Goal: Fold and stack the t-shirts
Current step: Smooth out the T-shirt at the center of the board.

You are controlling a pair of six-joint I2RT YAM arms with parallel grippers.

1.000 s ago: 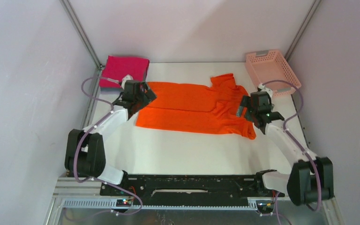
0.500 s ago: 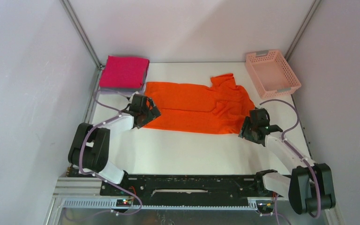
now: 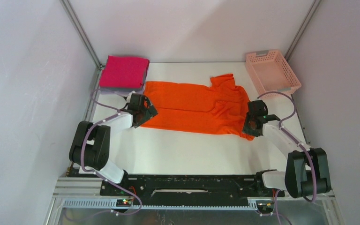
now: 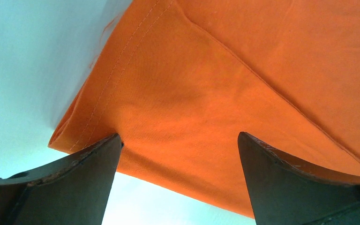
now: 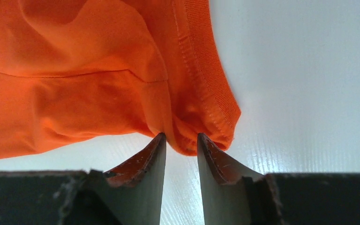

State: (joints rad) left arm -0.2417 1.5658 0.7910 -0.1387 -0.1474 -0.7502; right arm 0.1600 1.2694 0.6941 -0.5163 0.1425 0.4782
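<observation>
While between right fingers [image 5: 143, 174], orange tee [image 5: 75, 79].

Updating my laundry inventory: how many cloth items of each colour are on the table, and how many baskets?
Orange t-shirt: 1
Magenta folded shirt: 1
Grey folded shirt, only an edge showing: 1
Lavender folded shirt, only an edge showing: 1
Pink basket: 1
Total: 5

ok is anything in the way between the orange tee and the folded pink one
Nothing visible does. The orange tee lies mid-table; the folded pink tee sits at the far left corner, with their edges almost touching. The basket is at the far right, off that path.
</observation>
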